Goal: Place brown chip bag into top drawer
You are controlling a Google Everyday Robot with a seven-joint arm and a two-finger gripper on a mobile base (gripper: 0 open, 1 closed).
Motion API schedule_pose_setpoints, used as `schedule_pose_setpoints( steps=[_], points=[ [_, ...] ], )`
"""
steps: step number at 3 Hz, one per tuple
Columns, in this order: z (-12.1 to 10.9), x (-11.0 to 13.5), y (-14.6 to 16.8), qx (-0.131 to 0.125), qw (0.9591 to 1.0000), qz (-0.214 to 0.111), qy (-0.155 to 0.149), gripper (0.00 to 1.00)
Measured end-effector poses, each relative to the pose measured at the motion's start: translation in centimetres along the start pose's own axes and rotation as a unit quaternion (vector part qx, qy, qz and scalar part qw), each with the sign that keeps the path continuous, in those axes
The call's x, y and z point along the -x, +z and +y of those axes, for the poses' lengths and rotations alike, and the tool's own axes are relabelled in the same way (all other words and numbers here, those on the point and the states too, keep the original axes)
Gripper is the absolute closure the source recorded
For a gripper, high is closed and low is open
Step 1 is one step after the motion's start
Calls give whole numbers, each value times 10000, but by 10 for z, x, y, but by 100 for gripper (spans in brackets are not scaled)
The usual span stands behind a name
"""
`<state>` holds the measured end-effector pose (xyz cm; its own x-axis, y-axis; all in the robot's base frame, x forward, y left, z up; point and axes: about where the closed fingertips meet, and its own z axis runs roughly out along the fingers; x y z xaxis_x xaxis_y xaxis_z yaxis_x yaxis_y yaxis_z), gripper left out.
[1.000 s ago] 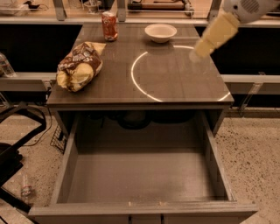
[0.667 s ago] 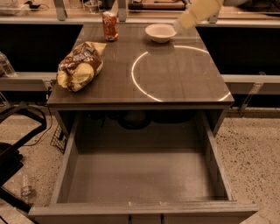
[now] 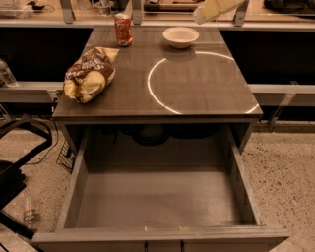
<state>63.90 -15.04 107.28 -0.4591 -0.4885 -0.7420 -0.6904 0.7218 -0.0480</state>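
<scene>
Nothing looks done yet: the bag (image 3: 90, 74) lies on the table (image 3: 206, 93) at ten o'clock, the drawer (image 3: 157, 197) stands open and bare at six, and the gripper (image 3: 204, 14) hangs at one, well apart from the bag, its opening impossible to tell.

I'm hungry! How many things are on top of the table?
3. The brown chip bag lies at the left edge, the soda can stands at the back left, the bowl sits at the back middle. None looks hidden. The gripper hangs above the back right.
</scene>
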Motion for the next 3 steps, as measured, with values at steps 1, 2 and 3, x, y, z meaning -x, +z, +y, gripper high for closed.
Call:
schedule_pose_setpoints(
  steps=[1,2,3],
  points=[
    [8,7,21,53,10000,-48,43,0],
    [50,29,103,164,9993,258,228,0],
    [87,49,174,223,9960,683,531,0]
  ],
)
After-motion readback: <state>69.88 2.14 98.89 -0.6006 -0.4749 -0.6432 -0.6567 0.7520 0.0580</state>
